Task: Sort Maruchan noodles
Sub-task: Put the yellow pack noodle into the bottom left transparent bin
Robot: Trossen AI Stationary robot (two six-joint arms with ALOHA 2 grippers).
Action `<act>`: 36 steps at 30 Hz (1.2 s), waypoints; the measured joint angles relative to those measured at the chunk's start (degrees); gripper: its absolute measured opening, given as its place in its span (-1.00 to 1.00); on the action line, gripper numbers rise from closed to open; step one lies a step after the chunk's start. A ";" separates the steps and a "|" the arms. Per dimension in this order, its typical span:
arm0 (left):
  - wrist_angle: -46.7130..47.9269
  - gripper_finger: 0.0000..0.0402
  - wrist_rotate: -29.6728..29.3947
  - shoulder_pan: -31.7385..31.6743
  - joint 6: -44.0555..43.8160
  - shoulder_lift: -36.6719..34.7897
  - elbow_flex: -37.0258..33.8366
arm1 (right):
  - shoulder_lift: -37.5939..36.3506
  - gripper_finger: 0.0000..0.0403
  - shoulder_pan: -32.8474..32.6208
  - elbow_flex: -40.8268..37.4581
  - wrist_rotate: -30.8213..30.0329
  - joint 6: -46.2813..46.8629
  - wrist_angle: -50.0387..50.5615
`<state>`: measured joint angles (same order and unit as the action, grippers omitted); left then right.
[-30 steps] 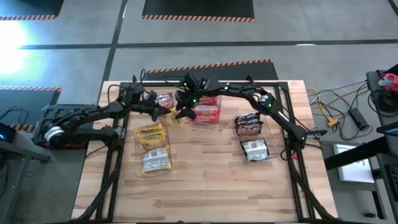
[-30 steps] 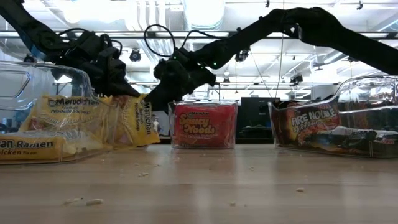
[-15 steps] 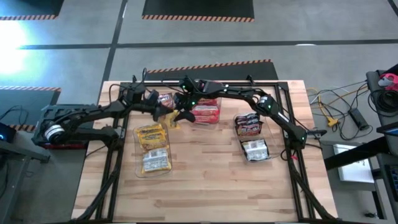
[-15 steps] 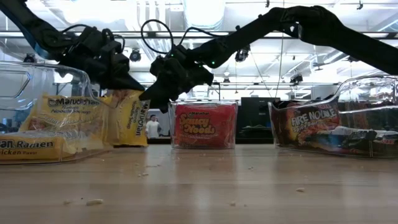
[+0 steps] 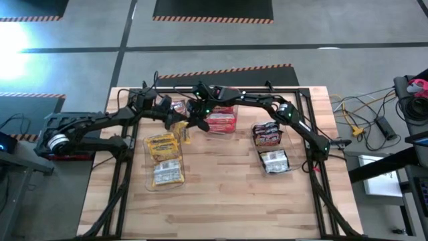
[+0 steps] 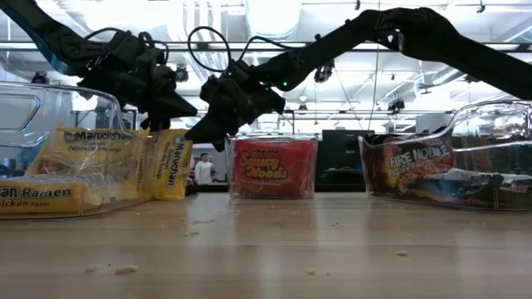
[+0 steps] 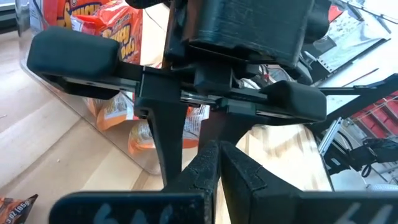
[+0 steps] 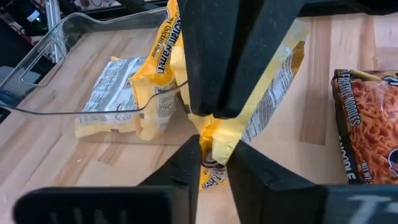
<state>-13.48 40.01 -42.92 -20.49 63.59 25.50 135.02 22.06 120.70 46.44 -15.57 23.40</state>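
Note:
A yellow Maruchan noodle packet (image 6: 170,162) hangs upright just right of the left clear bin (image 5: 164,159), which holds more yellow packets. My left gripper is shut on it, and my right gripper is closing on it. My left gripper (image 6: 169,123) reaches in from the table's left, above the packet. My right gripper (image 8: 211,163) reaches across from the right and meets the packet just beside the left fingers. In the left wrist view the left fingers hide the packet. The middle bin (image 5: 221,119) holds red packets. The right bin (image 5: 271,147) holds dark ones. My left gripper pinches the yellow packet's upper edge (image 8: 219,126) between its two fingers, slanting down from the table's left. The packet hangs below the fingers. Whether its lower edge touches the table I cannot tell. My right gripper is closing on a crumpled bit of the packet's edge (image 8: 214,148) between its two fingers, right beside the left fingers (image 8: 214,74). It comes slanting down from the table's right. The plastic bunches up between the pads.
A loose red packet (image 5: 177,107) lies on the table behind the left gripper. The two arms cross over the table's far middle. Bare wood (image 5: 221,194) runs along the near half. Crumbs (image 6: 125,269) lie near the front edge.
My right gripper is closing on the yellow packet's edge beside the left fingers. The packet hung tilted, its lower end toward the red bin. It now hangs straighter and closer to the left bin.

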 joint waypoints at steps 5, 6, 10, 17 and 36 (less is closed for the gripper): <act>0.82 -1.00 0.02 0.02 -0.13 -0.23 0.00 | 0.00 -0.86 -0.08 0.00 0.00 -0.77 -0.10; 0.96 -1.00 0.08 0.02 -0.13 -0.47 0.01 | 0.00 -0.90 -0.08 0.00 0.00 -0.75 -0.09; 4.50 -1.00 1.74 -0.09 0.48 -2.06 1.72 | 0.00 -0.95 -0.06 0.00 -0.02 -0.55 -0.09; 30.52 -1.00 2.83 -0.07 14.61 -4.71 10.43 | -0.50 -0.96 -0.06 -0.02 -0.11 -0.76 0.54; 52.98 -0.30 -13.94 0.00 28.19 1.46 21.66 | -0.39 -0.96 -0.44 -0.02 -0.10 -5.82 3.37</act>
<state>39.50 26.06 -42.92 7.70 65.05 47.16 134.63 21.62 120.68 46.34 -21.39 26.77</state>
